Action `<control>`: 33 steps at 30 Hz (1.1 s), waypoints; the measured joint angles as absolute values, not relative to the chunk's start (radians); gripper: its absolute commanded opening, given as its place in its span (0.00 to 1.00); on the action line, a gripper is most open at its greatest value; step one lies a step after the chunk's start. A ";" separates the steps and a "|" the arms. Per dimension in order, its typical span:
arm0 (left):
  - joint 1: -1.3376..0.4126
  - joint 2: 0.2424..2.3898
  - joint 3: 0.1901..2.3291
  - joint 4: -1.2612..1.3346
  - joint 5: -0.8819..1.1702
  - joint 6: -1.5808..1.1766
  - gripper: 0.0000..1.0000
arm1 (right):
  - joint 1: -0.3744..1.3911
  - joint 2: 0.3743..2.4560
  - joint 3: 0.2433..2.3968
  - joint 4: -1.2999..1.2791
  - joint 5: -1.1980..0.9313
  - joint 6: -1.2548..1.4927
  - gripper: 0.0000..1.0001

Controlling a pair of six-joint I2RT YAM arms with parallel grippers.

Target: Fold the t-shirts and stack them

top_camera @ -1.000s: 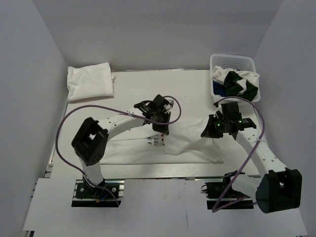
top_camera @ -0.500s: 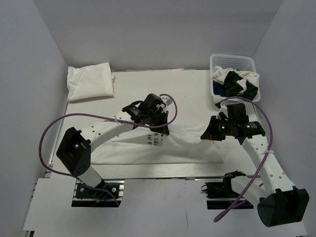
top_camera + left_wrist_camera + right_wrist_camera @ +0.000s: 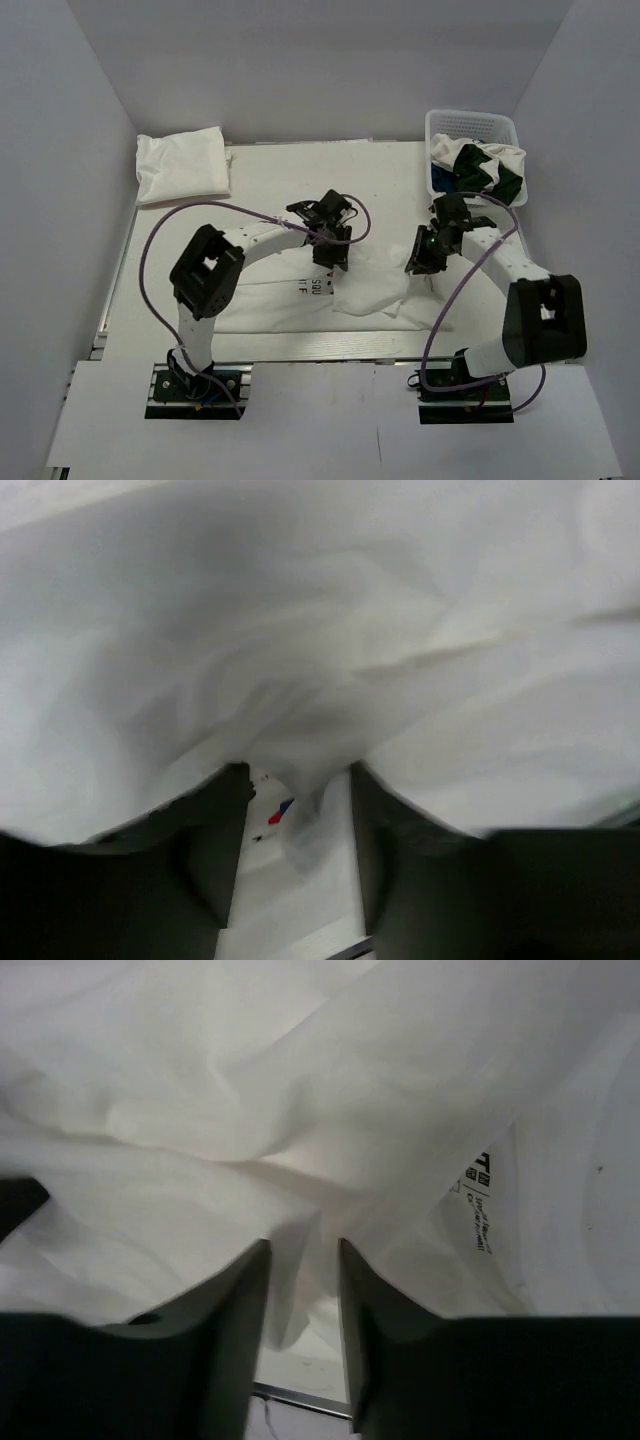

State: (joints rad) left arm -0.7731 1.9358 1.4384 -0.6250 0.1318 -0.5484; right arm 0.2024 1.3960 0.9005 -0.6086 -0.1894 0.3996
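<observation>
A white t-shirt point(image 3: 370, 295) with dark print point(image 3: 312, 288) lies rumpled across the near middle of the table. My left gripper point(image 3: 333, 255) rests on its far edge, and my right gripper point(image 3: 420, 262) on its right end. In the left wrist view, the left gripper point(image 3: 298, 775) stands open, a loose fold of cloth drooping between the fingers point(image 3: 215, 840). In the right wrist view, the right gripper point(image 3: 303, 1250) is open too, slack cloth between its fingers point(image 3: 235, 1330) and a care label point(image 3: 480, 1200) beside them. Folded white t-shirts point(image 3: 180, 165) lie far left.
A white lattice basket point(image 3: 470, 115) at the far right corner holds white, blue and dark green t-shirts point(image 3: 480, 170). Grey walls close in the white table point(image 3: 290, 180) on three sides. A metal rail point(image 3: 300, 345) runs along the near edge.
Both grippers were shut on the shirt and have opened. Both arms swung nearer, then back away from me, and the cloth's right part now lies bunched.
</observation>
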 measured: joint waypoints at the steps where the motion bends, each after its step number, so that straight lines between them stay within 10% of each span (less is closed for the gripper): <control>1: -0.771 1.967 1.451 -0.638 0.118 -0.546 0.66 | 0.202 1.435 0.907 -0.595 -0.172 0.407 0.49; 4: -0.766 1.999 1.451 -0.695 0.084 -0.559 0.83 | 0.203 1.456 0.913 -0.575 -0.141 0.411 0.67; 13: -0.776 1.738 1.293 -0.706 0.060 -0.574 0.90 | 0.253 1.118 0.818 -0.549 -0.185 0.370 0.68; 33: -0.852 1.919 1.257 -0.641 0.325 -0.539 0.37 | 0.421 1.294 0.632 -0.490 -0.271 0.387 0.42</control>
